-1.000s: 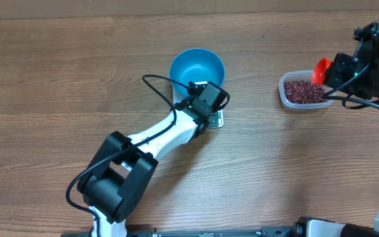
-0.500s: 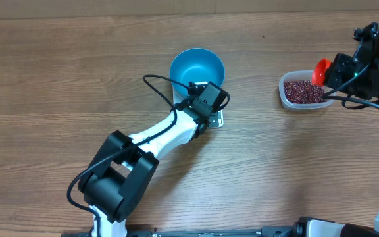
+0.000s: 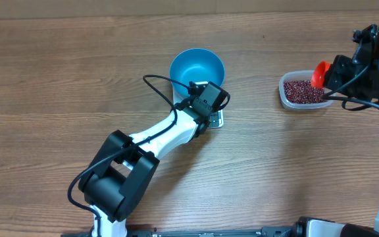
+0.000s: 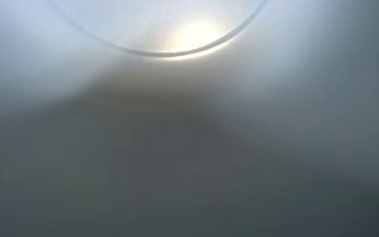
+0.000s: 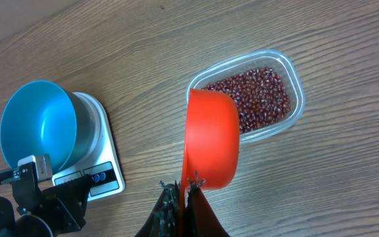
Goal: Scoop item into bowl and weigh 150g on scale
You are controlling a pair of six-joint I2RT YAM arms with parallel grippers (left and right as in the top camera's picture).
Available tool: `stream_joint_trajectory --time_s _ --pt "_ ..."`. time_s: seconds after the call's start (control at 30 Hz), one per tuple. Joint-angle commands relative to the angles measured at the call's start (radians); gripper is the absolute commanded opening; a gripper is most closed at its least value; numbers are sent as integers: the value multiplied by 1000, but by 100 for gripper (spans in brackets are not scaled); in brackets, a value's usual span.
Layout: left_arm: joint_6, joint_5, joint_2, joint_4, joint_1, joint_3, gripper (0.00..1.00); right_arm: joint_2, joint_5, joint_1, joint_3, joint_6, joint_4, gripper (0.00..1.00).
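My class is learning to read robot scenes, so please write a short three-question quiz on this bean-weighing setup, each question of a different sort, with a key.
1. True or false: the blue bowl already holds beans.
2. The right gripper is shut on: A) the bowl B) the orange scoop C) nothing.
3. What does the bowl stand on?
Key: 1 false: it is empty; the beans lie in the clear container. 2 B. 3 the white scale.
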Motion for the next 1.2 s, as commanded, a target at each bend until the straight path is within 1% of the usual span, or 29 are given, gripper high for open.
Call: stream_joint_trajectory --time_s 0.0,0.17,0.3,0.43,0.57,0.73,0.87,1.0,1.07,1.17 --pt "-6 37 54 -8 1 -14 4 -11 0 1 9 -5 4 4" --pt "-1 40 47 -20 0 2 4 -11 0 1 9 -5 4 4" --pt "27 39 2 -116 -1 66 4 -11 0 1 9 -5 5 4" --pt "105 39 -72 -227 -2 140 4 -11 0 1 9 -5 5 4" --pt "151 43 -163 -323 -1 218 4 -11 0 1 9 -5 8 4" --pt "267 84 -290 -377 2 270 4 -11 0 1 9 -5 14 4" --pt "314 91 -381 -419 21 271 4 -11 0 1 9 -5 14 4" --pt "441 131 -449 -477 74 271 4 -11 0 1 9 -5 17 4" --pt "531 168 -467 -499 119 271 4 -11 0 1 9 -5 18 4" --pt "674 299 -472 -512 191 271 4 -11 0 1 9 -5 21 4"
